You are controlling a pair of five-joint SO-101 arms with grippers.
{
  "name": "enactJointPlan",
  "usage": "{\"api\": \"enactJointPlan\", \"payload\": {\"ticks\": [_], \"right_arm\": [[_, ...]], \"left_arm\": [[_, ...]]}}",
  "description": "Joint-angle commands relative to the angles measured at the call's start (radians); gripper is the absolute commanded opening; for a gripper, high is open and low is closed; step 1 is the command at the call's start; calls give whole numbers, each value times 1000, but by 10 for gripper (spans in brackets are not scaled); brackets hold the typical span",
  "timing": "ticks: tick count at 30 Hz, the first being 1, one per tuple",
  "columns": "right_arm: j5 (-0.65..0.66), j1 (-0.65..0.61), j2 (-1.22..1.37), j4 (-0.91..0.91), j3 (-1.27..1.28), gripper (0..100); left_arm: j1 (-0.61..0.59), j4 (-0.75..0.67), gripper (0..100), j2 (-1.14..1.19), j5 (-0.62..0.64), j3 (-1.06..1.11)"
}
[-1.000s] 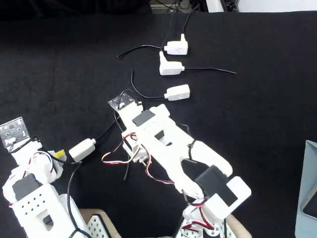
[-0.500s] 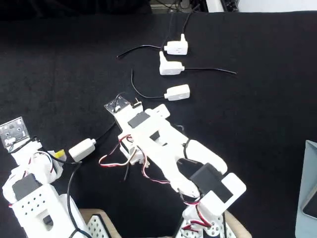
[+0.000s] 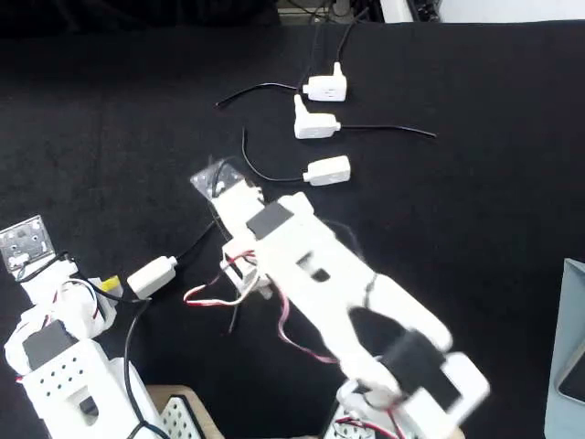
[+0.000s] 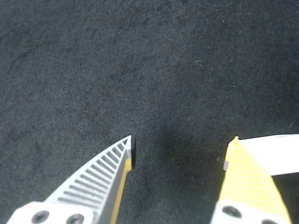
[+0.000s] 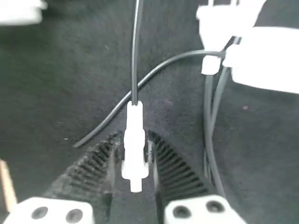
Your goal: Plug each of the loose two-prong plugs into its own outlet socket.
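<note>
My right gripper (image 5: pixel 133 140) is shut on a small white two-prong plug (image 5: pixel 134 156), whose black cord (image 5: pixel 136 51) runs away from the fingers. In the high view this gripper (image 3: pixel 216 181) hangs left of the nearest of three white outlet blocks (image 3: pixel 327 170), (image 3: pixel 316 123), (image 3: pixel 325 88), each on a black cord at the back middle. My left gripper (image 4: pixel 183 140) stands open close above bare black cloth, holding nothing. A white connector body (image 3: pixel 151 274) lies just beside its yellow finger (image 3: pixel 111 285) and shows as a white edge (image 4: pixel 275 154) in the left wrist view.
Black cloth (image 3: pixel 475 210) covers the table. Loose black cords (image 3: pixel 260 89) trail from the outlet blocks, and one (image 3: pixel 196 242) runs from the connector body under my right arm. A grey-blue container (image 3: pixel 569 357) stands at the right edge.
My right arm has stretched out and its gripper, now shut on the plug, has shifted a little up and to the left. The left arm has stayed still.
</note>
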Motion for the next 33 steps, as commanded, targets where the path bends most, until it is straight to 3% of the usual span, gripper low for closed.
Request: {"api": "enactJointPlan", "payload": {"ticks": [1,6,17,24,33], "right_arm": [[-5,-3,-237,23,25,11],[-8,-5,-456,-37,134,11],[-9,-6,-889,-279,446,11],[-11,-83,-1032,-305,538,11],[-11,-97,-1082,-305,568,11]], "left_arm": [[25,-17,313,-11,-5,-21],[142,-9,311,-11,11,-82],[504,-17,311,-11,315,-332],[751,-17,311,-11,423,-389],[929,-8,310,-25,448,-406]]}}
